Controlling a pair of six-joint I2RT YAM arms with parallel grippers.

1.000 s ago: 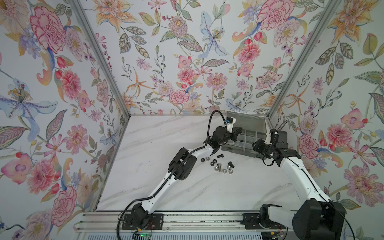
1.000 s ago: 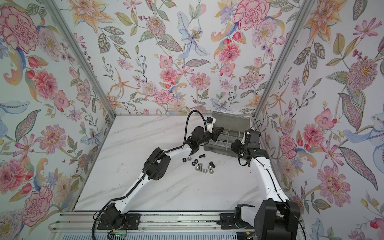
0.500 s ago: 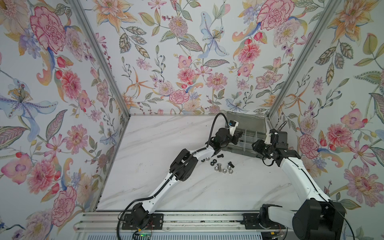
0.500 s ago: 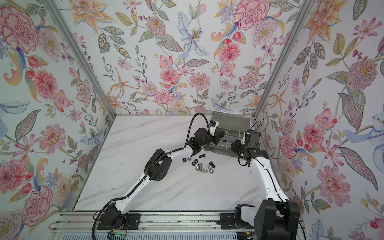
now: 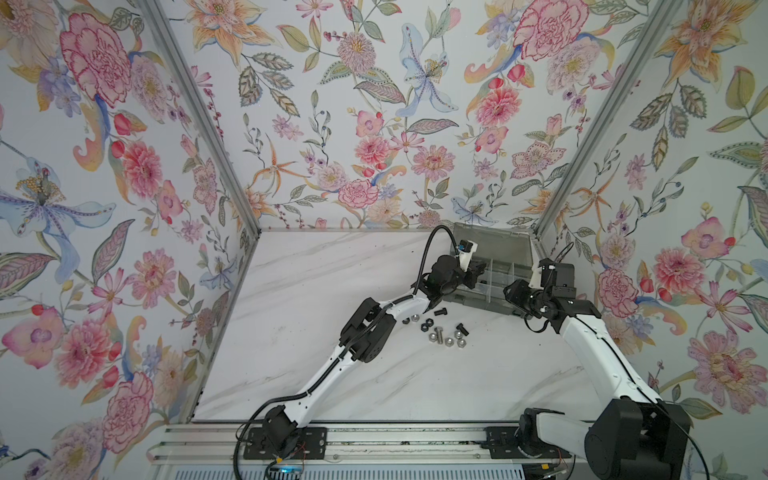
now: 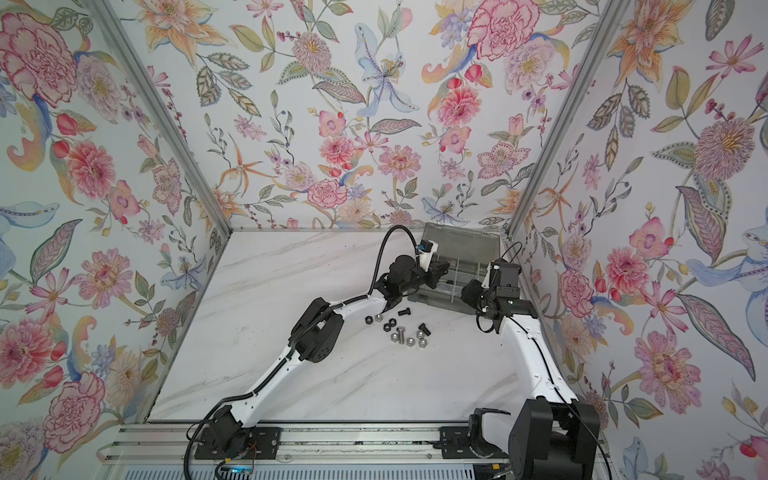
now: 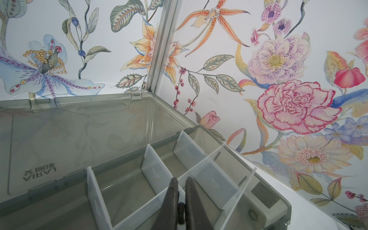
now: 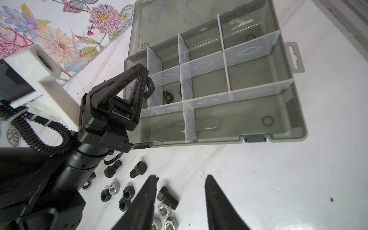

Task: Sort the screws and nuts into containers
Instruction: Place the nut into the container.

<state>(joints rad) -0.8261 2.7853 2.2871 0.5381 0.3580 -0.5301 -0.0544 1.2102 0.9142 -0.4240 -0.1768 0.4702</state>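
At the far right corner of the worktop (image 5: 332, 291), found the grey organizer box (image 5: 498, 247) open, with its lid tipped back toward the wall and clear dividers marking off the containers (image 8: 205, 63). Over the box's left end, saw the left claw (image 5: 477, 268) poised above a small compartment, fingers (image 7: 173, 199) drawn almost together with only a slit between them. In that slit, made out a small black piece (image 7: 180, 209), pinched there as far as could be told, though too little of it showed to name it. In the compartment under that claw, noted a black nut (image 8: 168, 96) lying on the floor. Saw the right claw (image 8: 181, 178) partly open and empty, hanging above the worktop just in front of the box. Below it, on the bare marble, noted a loose cluster of screws (image 8: 167, 197) and nuts (image 8: 114, 188) — black and silver mixed, some touching, all outside the box and near its front wall.
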